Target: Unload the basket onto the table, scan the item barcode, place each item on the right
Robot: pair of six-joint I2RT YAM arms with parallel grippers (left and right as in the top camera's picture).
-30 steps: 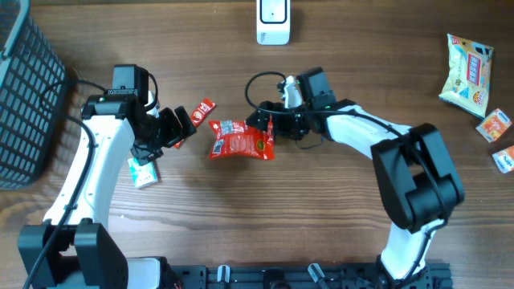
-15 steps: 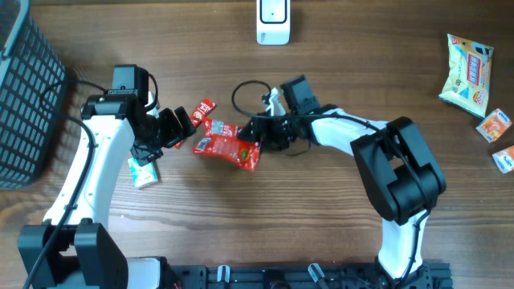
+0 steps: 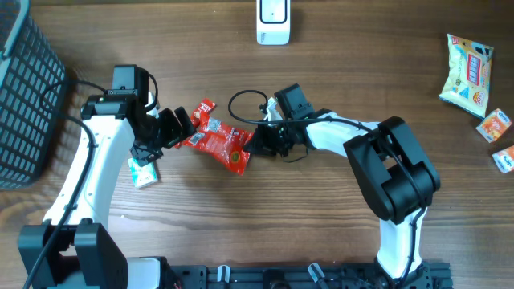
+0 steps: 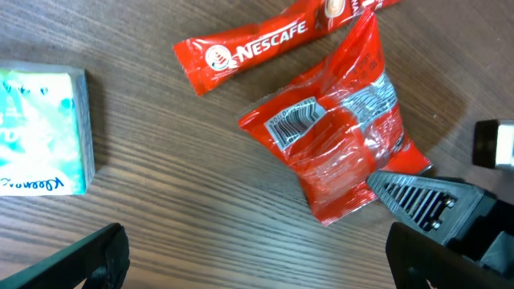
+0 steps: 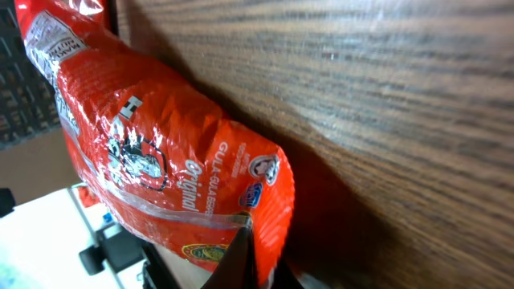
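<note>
The red crinkly plastic snack bag [image 3: 217, 141] lies slanted on the brown wooden table [image 3: 321, 217]; the right gripper [image 3: 255, 138] pinches one edge of it; its white barcode patch [image 4: 293, 122] faces up; the small white scanner box [image 3: 272, 20] stands well apart, at the far edge.
</note>
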